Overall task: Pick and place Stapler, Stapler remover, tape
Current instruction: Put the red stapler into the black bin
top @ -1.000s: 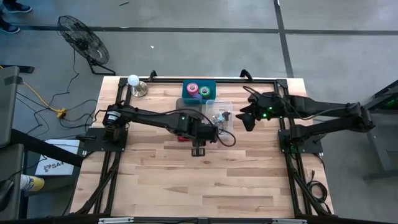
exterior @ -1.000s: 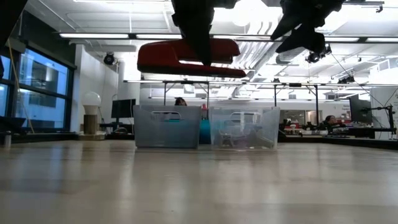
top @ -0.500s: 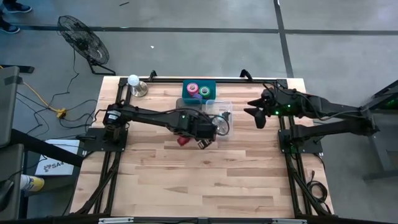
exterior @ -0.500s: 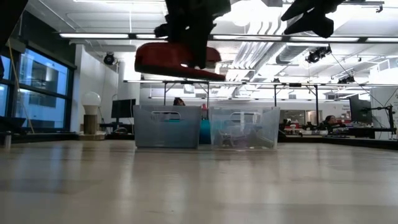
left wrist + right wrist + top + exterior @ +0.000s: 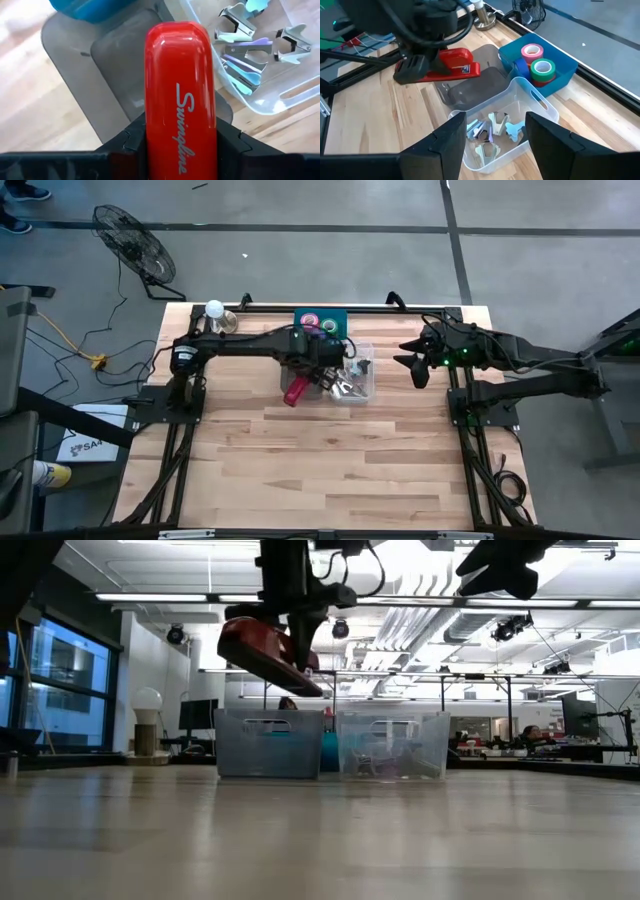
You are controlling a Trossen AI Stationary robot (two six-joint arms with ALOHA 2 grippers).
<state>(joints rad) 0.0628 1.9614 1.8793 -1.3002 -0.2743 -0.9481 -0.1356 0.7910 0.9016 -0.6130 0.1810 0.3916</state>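
My left gripper [image 5: 318, 373] is shut on the red stapler [image 5: 180, 95] and holds it in the air over the grey see-through bin [image 5: 475, 87]. In the low view the stapler [image 5: 270, 648] hangs above the grey bin. Beside the grey bin stands a clear bin [image 5: 532, 100] with several staple removers [image 5: 250, 45] lying on its floor. Behind them, pink and green rolls of tape [image 5: 537, 60] sit in a blue bin [image 5: 560, 75]. My right gripper [image 5: 412, 368] hovers open to the right of the bins, with nothing between its fingers. My left gripper pinches the stapler's two long sides [image 5: 150, 135] between its two fingers [image 5: 131, 142], which lie across it. The fingers come from above, pointing steeply down. The stapler is lifted clear and tilted, one end [image 5: 305, 685] lower than the other, with its red top toward the wrist camera.
A white bulb on a metal base [image 5: 217, 313] stands at the table's far left corner. The three bins cluster at the far middle. Bare wooden tabletop [image 5: 330, 470] stretches across the near half.
My left gripper has carried the stapler toward the table's far edge, over the bins, rolling its wrist on the way. The stapler hung level and broadside; it is now turned about and tilted. My right gripper has drawn back toward the right edge and risen a little.
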